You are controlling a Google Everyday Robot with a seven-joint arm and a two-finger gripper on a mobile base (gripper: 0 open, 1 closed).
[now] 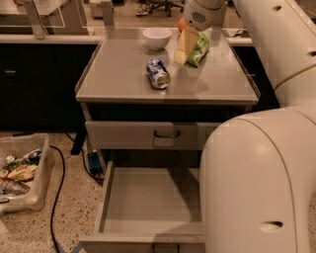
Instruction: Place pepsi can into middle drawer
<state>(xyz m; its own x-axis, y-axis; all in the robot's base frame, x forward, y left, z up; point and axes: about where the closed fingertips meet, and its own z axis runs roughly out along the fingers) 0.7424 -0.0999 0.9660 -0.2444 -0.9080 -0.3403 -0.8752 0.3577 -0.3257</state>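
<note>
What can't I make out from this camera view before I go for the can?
Camera view only:
- middle drawer: right part hidden behind the robot's body; front cut by the bottom edge.
- gripper, at the back right of the cabinet top: hides part of the green snack bag and the orange fruit behind it.
- pepsi can, on its side: label too small to read.
- plastic bin: cut by the left edge.

Office lab (swivel-chair base (165,6), dark counters (34,84)); tool (190,49) over cabinet top (123,74).
</note>
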